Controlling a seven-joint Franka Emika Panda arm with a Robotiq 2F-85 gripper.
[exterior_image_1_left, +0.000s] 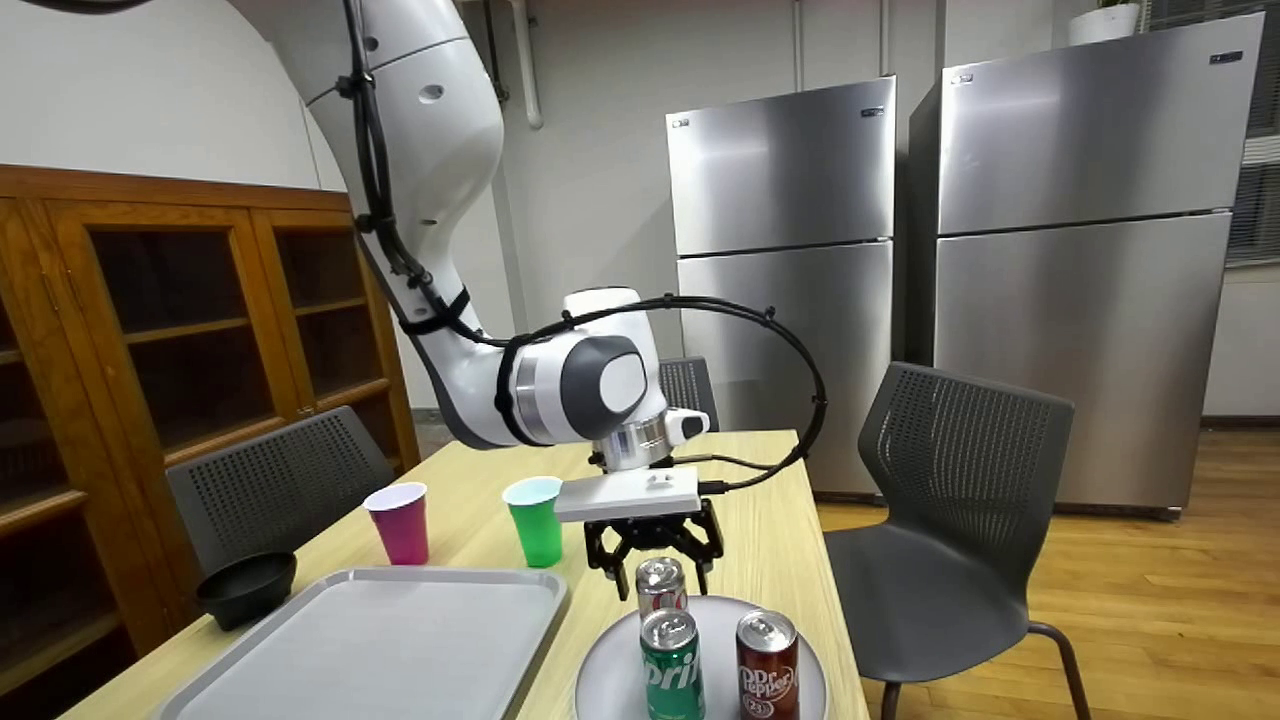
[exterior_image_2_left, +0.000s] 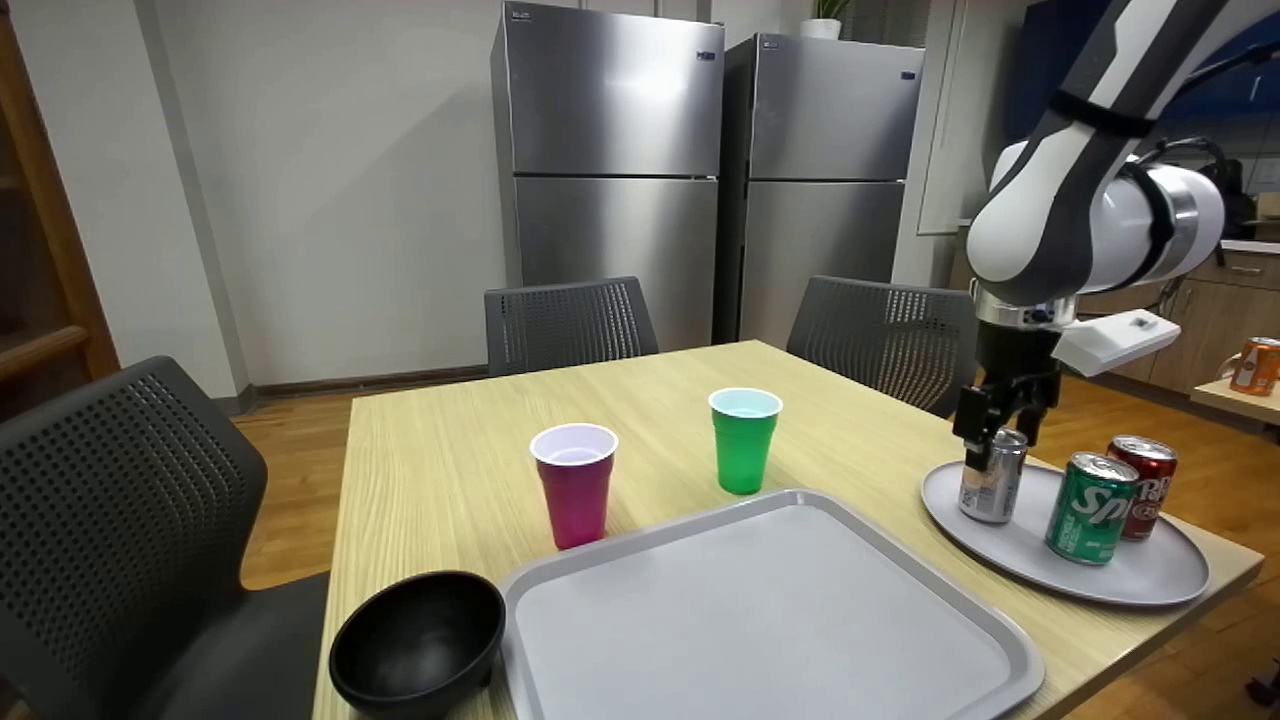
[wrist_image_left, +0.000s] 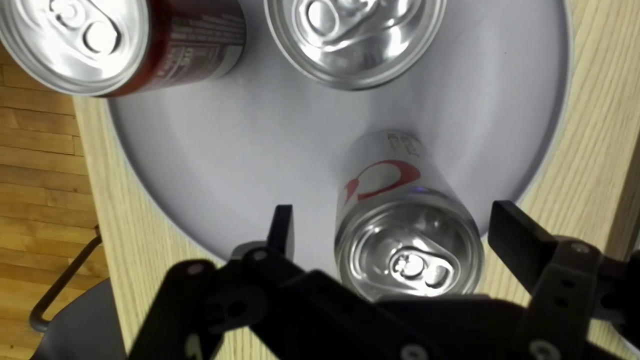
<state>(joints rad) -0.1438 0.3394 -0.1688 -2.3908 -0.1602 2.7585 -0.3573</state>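
The claw (wrist_image_left: 392, 215) was spread wide with nothing gripped, seemingly so the silver can (wrist_image_left: 407, 230), set on the plate (wrist_image_left: 225, 150) near a table (exterior_image_2_left: 450, 450) corner, could be straddled.

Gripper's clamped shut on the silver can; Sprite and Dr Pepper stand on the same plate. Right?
Not clamped: the wrist view shows the gripper open, with gaps on both sides of the silver can. The Sprite can and Dr Pepper can do stand on the same plate.

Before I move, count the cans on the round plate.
3: the silver can, straddled by the open gripper; in an exterior view, the Sprite can in front of it and the Dr Pepper can to their right. None looks hidden.
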